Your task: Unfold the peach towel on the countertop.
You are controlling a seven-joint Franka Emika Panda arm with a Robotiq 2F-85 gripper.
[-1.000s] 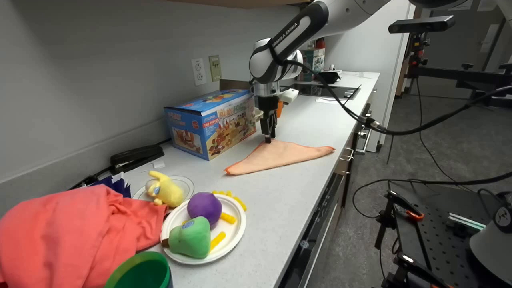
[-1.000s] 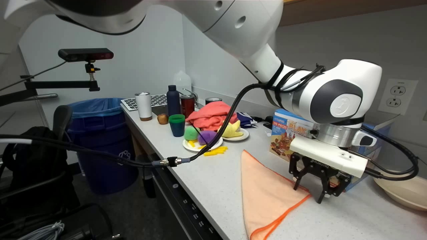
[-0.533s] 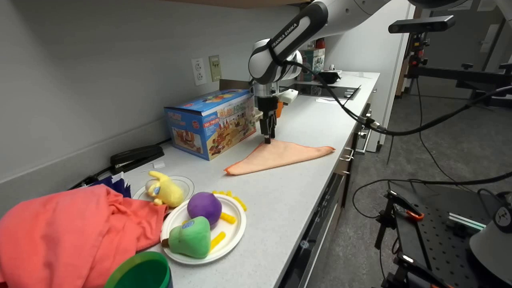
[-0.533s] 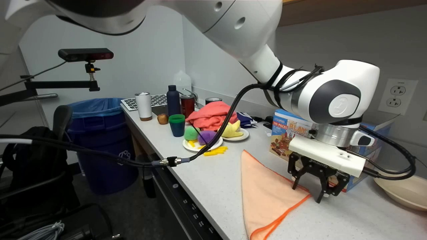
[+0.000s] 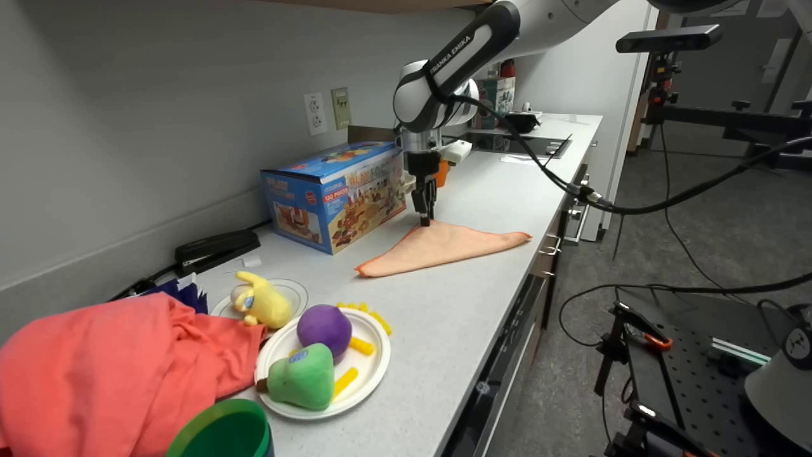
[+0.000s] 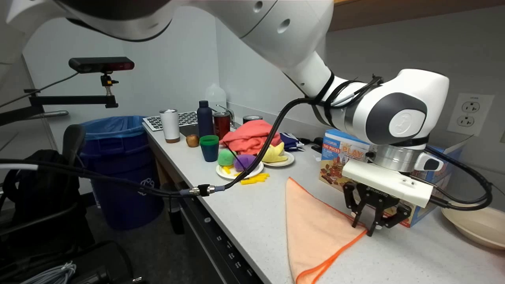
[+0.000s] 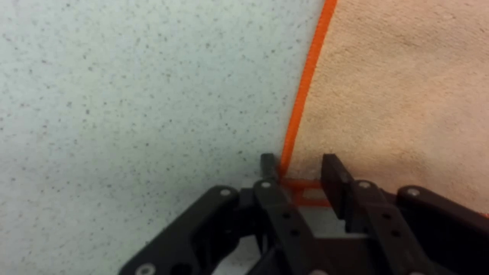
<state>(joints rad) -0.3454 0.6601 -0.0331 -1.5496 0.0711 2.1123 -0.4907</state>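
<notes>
The peach towel lies on the countertop folded into a rough triangle, with an orange hem along its edges. Its corner toward the blue box sits below my gripper, which points straight down there. In the wrist view, the jaws of the gripper stand apart. The hemmed corner of the towel passes between them, with two layers of orange hem showing. One fingertip is over bare countertop just outside the hem, the opposite fingertip over the cloth. Neither is seen pinching it.
The blue cardboard box stands close behind the gripper against the wall. A beige bowl is beside it. Plates with toy food and a coral-red cloth heap lie further along. The counter drops off at its front edge.
The jaws have drawn closer together around the towel's corner over the last half second. The arm has shifted only slightly, and the towel appears unmoved.
</notes>
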